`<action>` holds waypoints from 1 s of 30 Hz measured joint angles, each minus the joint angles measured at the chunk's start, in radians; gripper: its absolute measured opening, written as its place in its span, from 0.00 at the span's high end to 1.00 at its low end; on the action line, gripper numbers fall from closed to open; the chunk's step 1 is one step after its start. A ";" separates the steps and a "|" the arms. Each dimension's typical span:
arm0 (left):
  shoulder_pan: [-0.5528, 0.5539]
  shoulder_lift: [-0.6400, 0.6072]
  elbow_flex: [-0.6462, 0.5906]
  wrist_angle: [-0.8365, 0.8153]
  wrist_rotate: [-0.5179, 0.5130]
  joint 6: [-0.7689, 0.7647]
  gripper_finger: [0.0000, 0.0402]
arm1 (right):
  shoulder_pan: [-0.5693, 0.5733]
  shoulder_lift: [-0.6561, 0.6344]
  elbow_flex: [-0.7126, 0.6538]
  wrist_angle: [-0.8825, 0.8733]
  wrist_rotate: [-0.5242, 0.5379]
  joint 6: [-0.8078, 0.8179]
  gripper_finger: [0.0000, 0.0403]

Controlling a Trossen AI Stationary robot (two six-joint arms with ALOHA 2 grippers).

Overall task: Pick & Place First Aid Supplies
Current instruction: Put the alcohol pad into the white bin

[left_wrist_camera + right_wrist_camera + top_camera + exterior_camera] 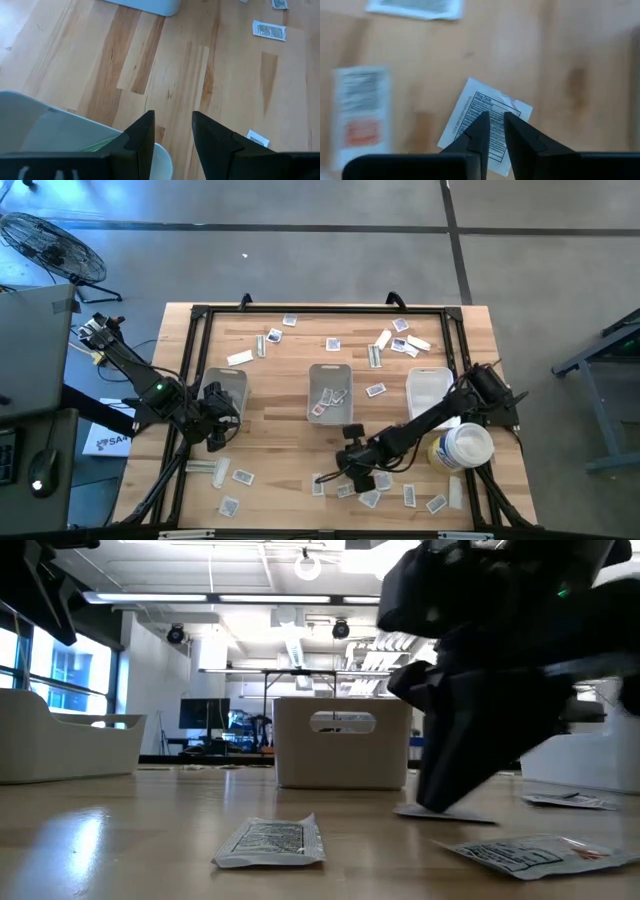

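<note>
First aid supplies lie scattered flat on the wooden table: sachets and strips along the far side [333,344] and near the front edge [230,505]. My right gripper [340,477] is low over the front middle, pointing steeply down. Its fingers [495,122] are open by a narrow gap over a white printed sachet [470,112], which lies flat on the wood. In the low view its tips [436,804] come down to that sachet [455,813]. My left gripper [215,438] waits open above the near end of the left tray [225,388], nothing between its fingers [172,130]. My right gripper comes at the white printed sachet from above, slanting, with both fingertips [482,125] over its middle [492,107]. The sachet lies flat on the table. Whether the tips touch it or stand just above it, I cannot tell.
Three trays stand in a row: left, middle [330,392] with some packets inside, and right [428,388]. A round white tub with a yellow label [462,448] stands beside my right arm. More packets [272,840] [530,855] lie close around the right gripper.
</note>
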 joint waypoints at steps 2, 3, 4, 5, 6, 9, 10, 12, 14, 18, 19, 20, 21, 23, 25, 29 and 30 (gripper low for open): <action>0.000 0.000 0.000 0.000 0.003 0.000 0.68 | 0.010 -0.011 -0.002 0.000 -0.052 -0.016 0.89; 0.000 0.000 0.000 0.000 0.004 0.000 0.68 | 0.013 -0.014 -0.003 0.001 -0.066 -0.018 0.90; 0.000 0.000 0.000 -0.001 0.004 0.000 0.68 | 0.017 -0.019 -0.004 0.003 -0.070 -0.018 0.90; 0.000 0.000 0.000 0.000 0.004 0.000 0.68 | 0.022 -0.023 -0.005 0.001 -0.075 -0.018 0.91; 0.000 0.000 0.000 -0.001 0.004 0.000 0.68 | 0.024 -0.026 -0.005 0.002 -0.070 -0.017 0.91; 0.000 0.000 0.000 -0.001 0.004 0.000 0.68 | 0.033 -0.041 -0.004 -0.001 -0.013 0.030 0.91; 0.000 0.000 0.000 -0.001 0.004 0.000 0.68 | 0.035 -0.042 -0.004 0.001 0.007 0.051 0.90; 0.000 0.000 0.000 0.000 0.004 0.000 0.68 | 0.040 -0.043 -0.004 -0.005 0.037 0.081 0.88; 0.000 0.000 0.000 0.000 0.004 0.000 0.68 | 0.040 -0.043 -0.004 -0.004 0.059 0.114 0.85; 0.000 0.000 0.000 -0.001 0.004 0.000 0.68 | 0.040 -0.045 -0.004 -0.003 0.069 0.175 0.79; 0.000 0.000 0.000 -0.001 0.004 0.000 0.68 | 0.040 -0.045 -0.004 -0.001 0.069 0.180 0.78; 0.000 0.000 0.000 0.000 0.005 0.000 0.68 | 0.040 -0.045 -0.004 0.004 0.069 0.182 0.76; 0.000 0.000 0.000 0.000 0.007 0.000 0.68 | 0.039 -0.043 -0.004 0.014 0.069 0.183 0.75; 0.000 0.000 0.000 0.000 0.009 0.000 0.68 | 0.040 -0.039 -0.003 0.022 0.069 0.184 0.74; 0.000 0.000 0.000 0.000 0.009 0.000 0.68 | 0.040 -0.022 -0.002 0.023 0.069 0.191 0.73; 0.000 0.000 0.000 0.000 0.010 0.000 0.68 | 0.040 0.008 0.000 0.029 0.051 0.193 0.73; 0.000 0.000 0.000 0.000 0.010 0.000 0.68 | 0.040 0.012 0.001 0.029 0.050 0.193 0.73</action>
